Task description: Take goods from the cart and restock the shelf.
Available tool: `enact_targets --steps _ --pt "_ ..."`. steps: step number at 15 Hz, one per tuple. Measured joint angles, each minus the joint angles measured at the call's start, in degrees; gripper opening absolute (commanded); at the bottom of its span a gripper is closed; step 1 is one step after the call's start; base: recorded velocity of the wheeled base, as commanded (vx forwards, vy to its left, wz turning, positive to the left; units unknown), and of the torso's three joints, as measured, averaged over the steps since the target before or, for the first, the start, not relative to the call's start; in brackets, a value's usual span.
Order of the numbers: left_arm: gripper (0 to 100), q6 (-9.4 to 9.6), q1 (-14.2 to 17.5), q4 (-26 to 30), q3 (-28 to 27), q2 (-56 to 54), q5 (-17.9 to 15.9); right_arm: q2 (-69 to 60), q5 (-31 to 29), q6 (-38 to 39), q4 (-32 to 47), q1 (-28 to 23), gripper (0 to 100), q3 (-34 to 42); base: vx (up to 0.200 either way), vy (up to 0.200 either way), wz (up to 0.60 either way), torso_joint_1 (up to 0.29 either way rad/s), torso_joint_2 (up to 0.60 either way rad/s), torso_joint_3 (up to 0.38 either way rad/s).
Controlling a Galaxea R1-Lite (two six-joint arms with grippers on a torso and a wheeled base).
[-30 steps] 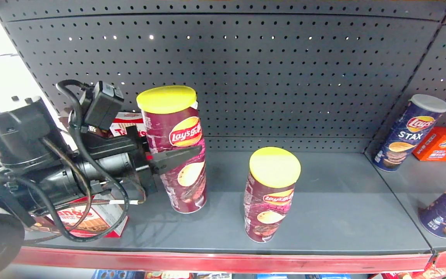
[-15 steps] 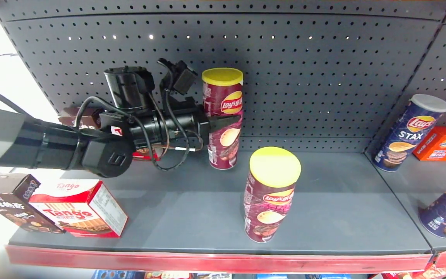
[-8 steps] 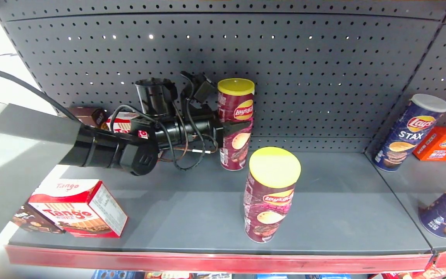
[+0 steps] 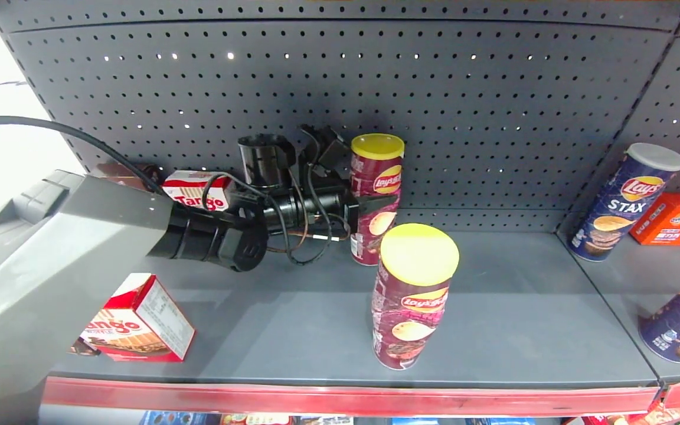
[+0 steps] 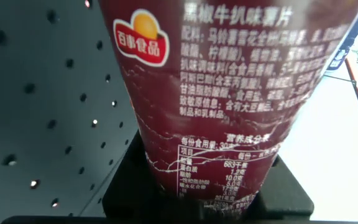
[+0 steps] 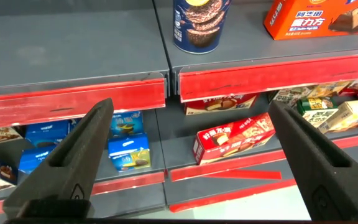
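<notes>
rear can (image 4: pixel 375 177) base partly hid by front can (image 4: pixel 414 307); blue can (image 4: pixel 679 324) cut at rt edge.

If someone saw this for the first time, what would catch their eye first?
The left gripper clamps a maroon chip can with a yellow lid at the back of the grey shelf, close to the pegboard. A matching can stands alone nearer the front edge.

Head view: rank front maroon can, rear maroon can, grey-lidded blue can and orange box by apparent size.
1. front maroon can, nearest the camera
2. rear maroon can and grey-lidded blue can: look alike, not ranked
3. orange box, cut off at the picture's edge
</notes>
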Motion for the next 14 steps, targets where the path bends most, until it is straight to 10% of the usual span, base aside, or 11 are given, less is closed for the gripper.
enact_targets --steps 9,10,14 --pt "0 -0.01 -0.11 -3.21 0.06 2.73 0.09 0.04 0.00 -0.02 0.00 0.00 100 0.00 0.000 0.000 0.00 0.000 0.00 0.000" --pt "100 -0.04 -0.17 -4.07 0.06 2.95 0.09 0.04 0.00 -0.02 0.02 0.00 100 0.00 0.000 0.000 0.00 0.000 0.00 0.000" --pt "100 -0.61 -0.52 -6.92 1.35 3.15 0.27 0.04 0.00 -0.02 0.00 -0.02 100 0.00 0.000 0.000 0.00 0.000 0.00 0.000"
